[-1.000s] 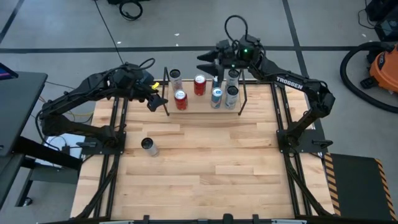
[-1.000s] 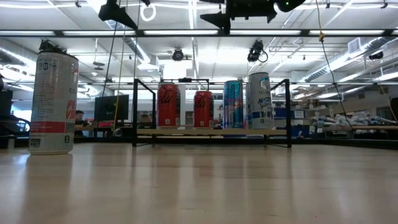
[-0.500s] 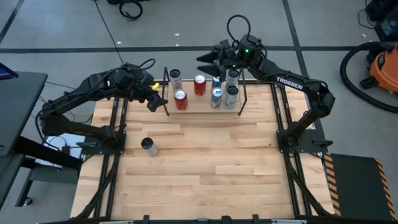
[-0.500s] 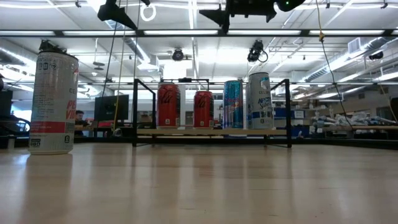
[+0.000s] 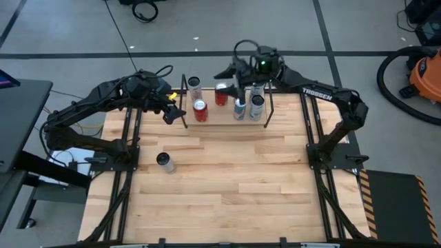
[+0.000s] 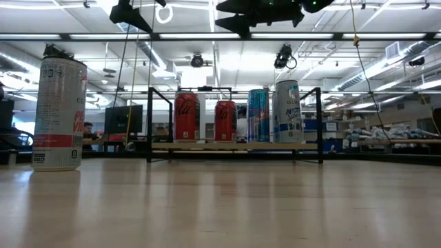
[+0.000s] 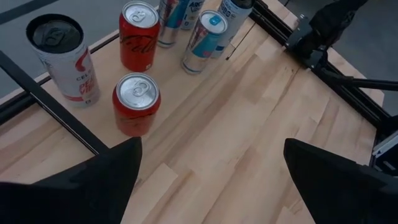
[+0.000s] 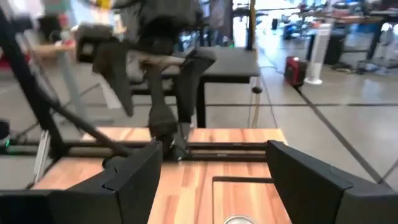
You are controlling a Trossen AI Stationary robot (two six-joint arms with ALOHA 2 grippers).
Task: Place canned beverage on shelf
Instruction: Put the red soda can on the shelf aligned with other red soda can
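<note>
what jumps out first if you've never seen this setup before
The eye goes first to the shelf at the table's far edge, packed with upright cans: two red cans beside slim blue and silver ones. The right end effector hangs open above them, holding nothing, while the left end effector waits open just off the shelf's left end. One lone white can stands apart on the bare wood near the table's left side.

2 red cans (image 5: 200, 110) on the shelf (image 5: 213, 121), 1 white-red can (image 5: 195, 87), 2 blue cans (image 5: 239, 108), approx. 2 silver-white cans (image 5: 256, 105); 1 more can (image 5: 165, 162) alone on table (image 5: 227, 186). 2 arms, 1 shelf.
</note>
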